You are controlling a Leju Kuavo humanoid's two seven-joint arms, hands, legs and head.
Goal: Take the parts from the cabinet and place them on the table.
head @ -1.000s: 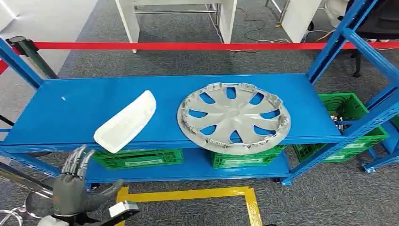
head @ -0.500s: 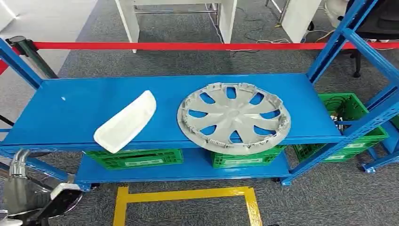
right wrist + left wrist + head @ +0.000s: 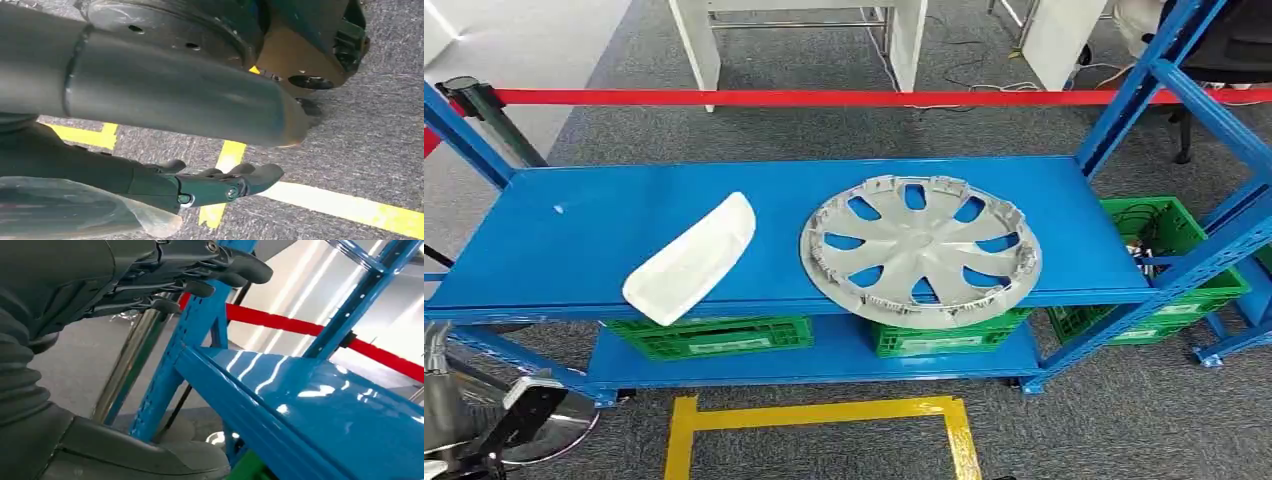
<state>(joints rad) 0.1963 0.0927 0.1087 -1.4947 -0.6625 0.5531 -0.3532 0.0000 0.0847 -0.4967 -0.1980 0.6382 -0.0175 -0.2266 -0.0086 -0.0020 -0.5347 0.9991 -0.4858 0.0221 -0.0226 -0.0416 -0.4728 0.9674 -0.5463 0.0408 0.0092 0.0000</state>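
On the top board of the blue cabinet (image 3: 604,230) lie two parts. A white curved plastic cover (image 3: 692,260) rests at the front left, and a silver wheel cover (image 3: 921,250) lies beside it, overhanging the front edge. My left arm (image 3: 464,415) sits low at the cabinet's left end. My left hand (image 3: 150,280) holds nothing, its fingers stretched out near the blue upright and the shelf edge (image 3: 235,400). My right hand (image 3: 200,185) hangs over the carpet with its fingers loosely extended and nothing in them.
Green crates (image 3: 714,335) stand on the lower shelf and another green crate (image 3: 1169,250) stands to the right. A red barrier tape (image 3: 824,97) runs behind the cabinet. Yellow floor tape (image 3: 824,412) marks the carpet in front. Blue uprights (image 3: 1144,80) rise at the right.
My left hand, raised and spread at the lower left a second ago, has moved left to the edge of the head view, where it still partly shows. The parts have not moved.
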